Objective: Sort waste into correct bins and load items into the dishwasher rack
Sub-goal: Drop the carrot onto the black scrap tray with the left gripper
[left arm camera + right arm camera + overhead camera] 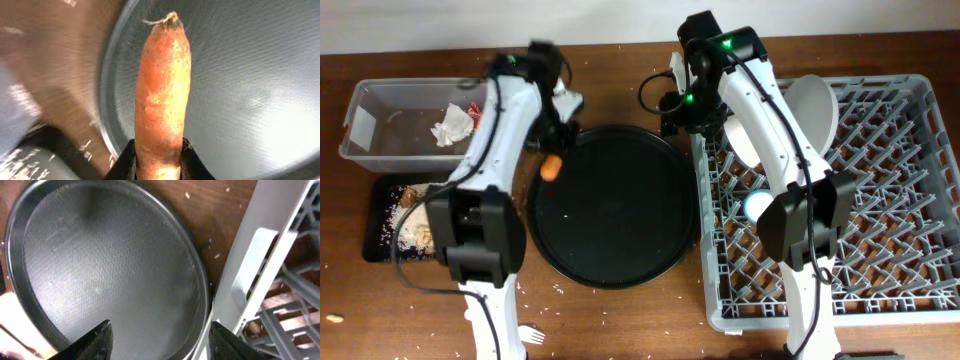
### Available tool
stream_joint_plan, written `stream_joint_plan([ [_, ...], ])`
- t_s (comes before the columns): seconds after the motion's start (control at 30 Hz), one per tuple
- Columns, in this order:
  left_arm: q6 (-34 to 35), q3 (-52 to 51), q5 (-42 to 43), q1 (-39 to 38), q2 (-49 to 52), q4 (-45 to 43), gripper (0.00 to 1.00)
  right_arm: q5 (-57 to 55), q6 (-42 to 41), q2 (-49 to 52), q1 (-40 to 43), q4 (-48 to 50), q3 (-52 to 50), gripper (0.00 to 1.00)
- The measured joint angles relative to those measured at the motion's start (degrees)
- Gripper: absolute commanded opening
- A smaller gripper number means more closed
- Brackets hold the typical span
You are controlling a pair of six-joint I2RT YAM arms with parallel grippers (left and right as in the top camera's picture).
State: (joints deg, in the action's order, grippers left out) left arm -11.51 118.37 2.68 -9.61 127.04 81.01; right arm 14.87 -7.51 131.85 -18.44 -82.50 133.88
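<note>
My left gripper point(159, 162) is shut on the orange carrot point(161, 95) and holds it over the left rim of the large round black tray point(610, 205); the carrot also shows in the overhead view point(551, 168). My right gripper point(160, 340) is open and empty above the round tray's right rim, beside the grey dishwasher rack point(880, 200). The rack holds a pale grey-green bowl point(812, 110) and a light blue cup point(757, 206). The clear tub point(380, 105) holds a crumpled white napkin point(452, 126). The shallow black tray point(382, 215) holds rice and brownish scraps point(415, 230). A white fork point(531, 338) lies near the front.
The brown table carries loose rice grains near the black tray and the front edge. The rack's pale corner wall point(260, 265) stands close to my right gripper. Both arms cross the back of the table.
</note>
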Motion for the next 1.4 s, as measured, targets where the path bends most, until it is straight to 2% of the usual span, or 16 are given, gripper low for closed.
stream_joint_plan([
  [0.03, 1.36, 5.6, 0.57, 0.48, -0.44, 3.28, 0.01, -0.02, 0.02, 0.0, 0.0, -0.02, 0.0, 0.61],
  [0.1, 6.25, 9.88, -2.43, 2.34, -0.81, 9.86, 0.01, -0.04, -0.07, 0.0, 0.0, -0.02, 0.0, 0.65],
  [0.2, 14.49, 10.21, -10.32, 11.32, -0.85, 15.43, 0.01, -0.02, 0.02, 0.0, 0.0, 0.04, 0.0, 0.66],
  [0.3, 17.42, 7.98, -10.93, 19.06, -0.98, 11.78, 0.01, -0.04, 0.04, 0.0, -0.02, 0.09, 0.0, 0.66],
  [0.37, 18.29, 0.96, -10.78, 22.88, -1.14, 8.31, 0.01, -0.02, 0.02, 0.0, -0.02, 0.04, -0.02, 0.66],
  [0.57, 24.85, -13.27, -10.19, 24.83, -1.03, -1.01, 0.01, -0.02, 0.0, 0.0, -0.02, -0.15, -0.02, 0.66],
  [0.6, 26.34, -14.14, -10.19, 25.29, -1.03, -2.08, 0.12, -0.02, 0.02, 0.0, -0.02, -0.2, -0.02, 0.67],
  [0.63, 27.5, -14.64, -10.19, 25.81, -1.03, -3.21, 0.47, -0.02, 0.04, 0.0, -0.02, -0.2, -0.02, 0.67],
  [0.67, 28.48, -15.17, -10.19, 26.27, -1.03, -4.59, 0.64, -0.02, 0.04, 0.0, -0.02, -0.2, -0.02, 0.67],
  [0.7, 29.22, -15.52, -10.21, 26.53, -1.03, -5.31, 0.74, -0.02, 0.02, 0.0, -0.02, -0.2, -0.02, 0.67],
  [0.77, 29.4, -16.09, -10.29, 26.62, -1.03, -5.86, 0.82, -0.02, 0.02, 0.0, -0.02, -0.2, -0.02, 0.67],
  [0.83, 29.9, -16.17, -10.21, 26.56, -1.05, -6.34, 0.86, -0.02, 0.02, 0.0, -0.02, -0.22, -0.02, 0.67],
  [1.1, 29.46, -16.28, -8.66, 26.58, -1.79, -5.25, 0.86, -0.02, 0.04, 0.0, -0.02, -0.17, -0.02, 0.67],
  [1.3, 28.48, -16.55, -7.1, 26.58, -14.71, -4.57, 0.86, 0.0, 1.22, 0.0, -0.26, -0.24, -0.02, 0.67],
  [1.4, 25.81, -16.52, -5.6, 26.58, -23.45, -4.81, 0.86, 0.0, 2.54, 0.0, -1.55, -0.22, -0.02, 0.67],
])
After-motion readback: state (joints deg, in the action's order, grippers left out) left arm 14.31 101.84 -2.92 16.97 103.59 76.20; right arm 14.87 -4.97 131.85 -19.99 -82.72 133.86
